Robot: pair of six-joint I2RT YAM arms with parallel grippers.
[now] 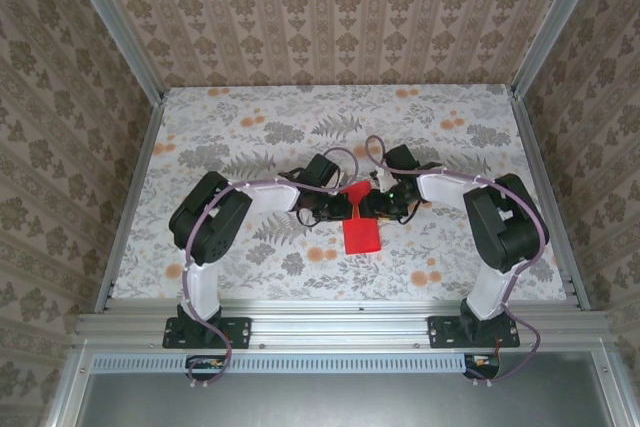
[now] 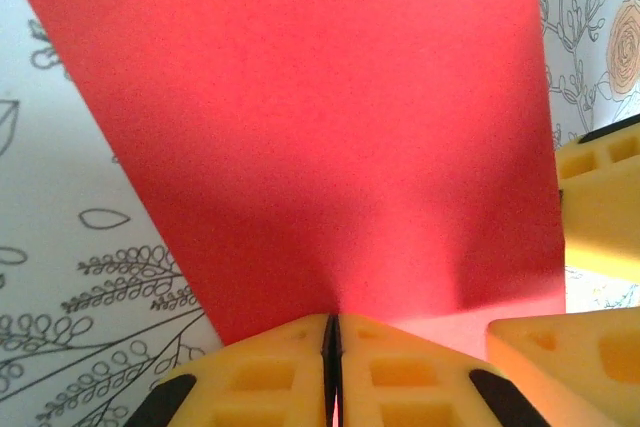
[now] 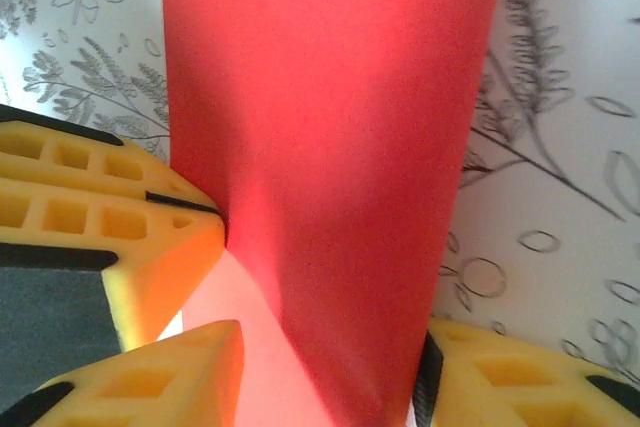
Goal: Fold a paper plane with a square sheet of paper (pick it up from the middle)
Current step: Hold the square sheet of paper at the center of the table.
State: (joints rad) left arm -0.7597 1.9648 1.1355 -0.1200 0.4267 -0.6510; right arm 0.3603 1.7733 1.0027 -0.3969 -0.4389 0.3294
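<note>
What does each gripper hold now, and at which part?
The left gripper pinches the red paper at one edge. The right gripper stands open around the paper, gripping nothing.

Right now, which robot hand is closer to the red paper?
Left. The left gripper is shut on the red paper, pinching its edge. The right gripper sits alongside, jaws apart around the paper.

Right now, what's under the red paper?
The flowery table cover shows all around the edges of the red paper. The patch straight beneath is covered by it, so I can't see what's there.
</note>
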